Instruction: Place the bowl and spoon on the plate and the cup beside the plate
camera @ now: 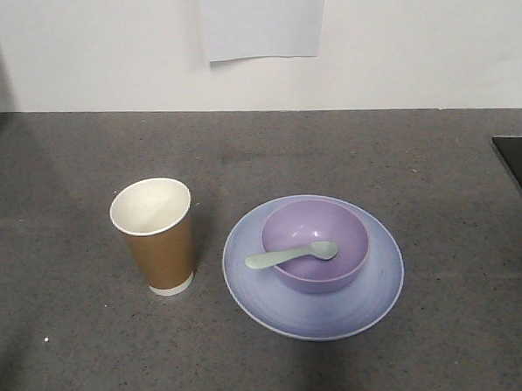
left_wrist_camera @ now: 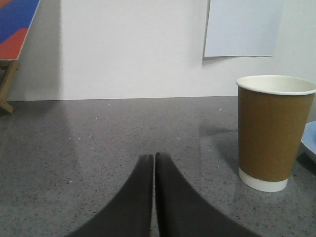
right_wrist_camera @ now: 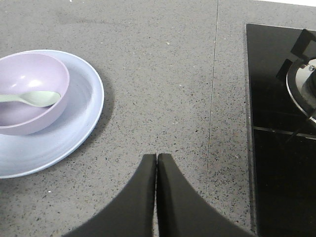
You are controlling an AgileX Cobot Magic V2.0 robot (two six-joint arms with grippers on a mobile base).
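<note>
The lavender bowl (camera: 316, 245) sits on the pale blue plate (camera: 257, 288) in the front view, and the mint-green spoon (camera: 290, 254) lies in the bowl with its handle over the left rim. Upright just left of the plate stands the brown paper cup (camera: 156, 236). Neither arm shows in the front view. In the left wrist view my left gripper (left_wrist_camera: 154, 156) is shut and empty, with the cup (left_wrist_camera: 272, 133) to its right. My right gripper (right_wrist_camera: 156, 156) is also shut and empty, right of the plate (right_wrist_camera: 74, 133), bowl (right_wrist_camera: 29, 89) and spoon (right_wrist_camera: 34, 98).
A black glass hob (right_wrist_camera: 281, 138) with a burner lies on the right side of the grey speckled counter (camera: 372, 146). A white wall with a paper sheet (camera: 263, 20) runs behind. A wooden stand (left_wrist_camera: 6, 84) with a coloured board is at far left.
</note>
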